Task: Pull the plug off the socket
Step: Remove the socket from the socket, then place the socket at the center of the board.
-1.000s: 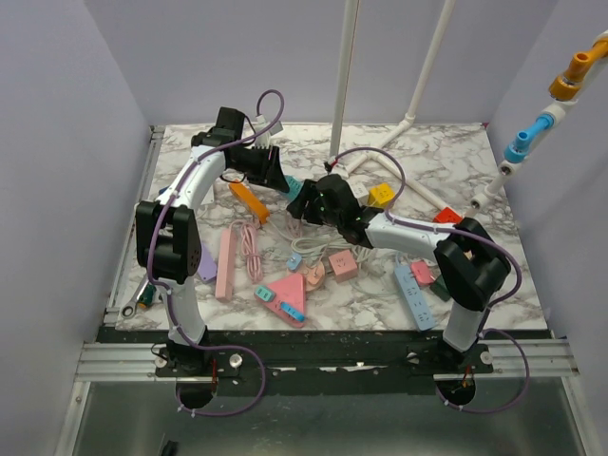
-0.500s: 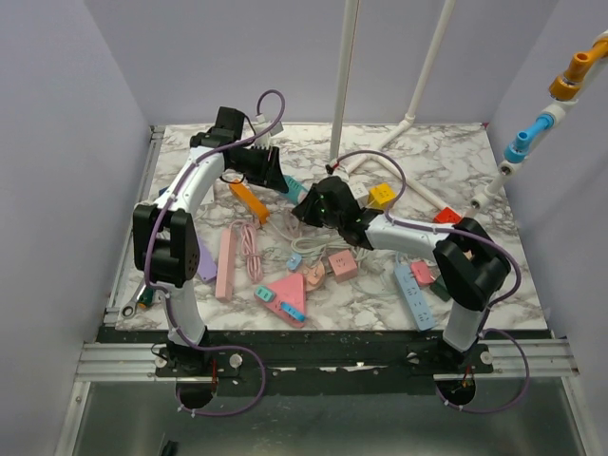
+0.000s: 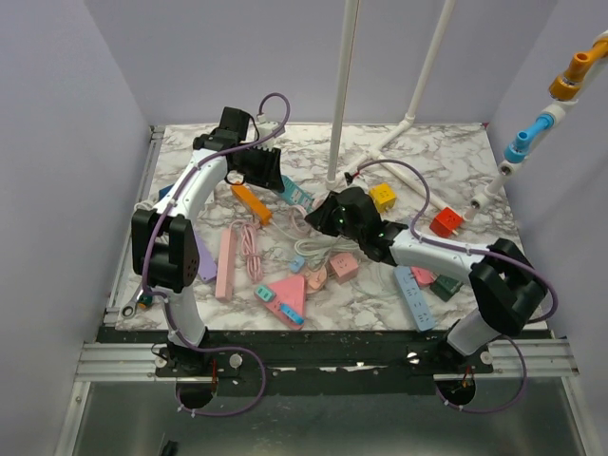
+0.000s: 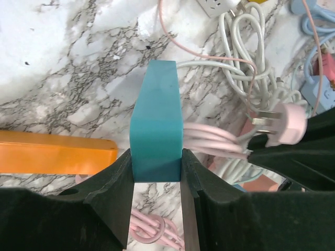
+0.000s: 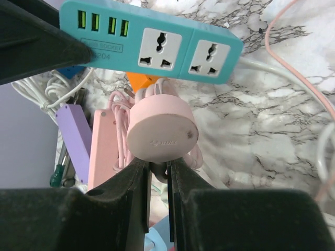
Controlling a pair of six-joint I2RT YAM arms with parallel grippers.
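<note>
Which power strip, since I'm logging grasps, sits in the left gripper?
The teal strip, clamped in the left gripper; the orange strip lies free beside it.

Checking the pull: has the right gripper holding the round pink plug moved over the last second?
Yes. The right gripper drew back rightward and toward the near edge, closer to the yellow cube adapter.

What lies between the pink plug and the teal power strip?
A gap: in the left wrist view the bare prongs of the pink plug stand clear of the teal power strip, with pink cord loops across it.
</note>
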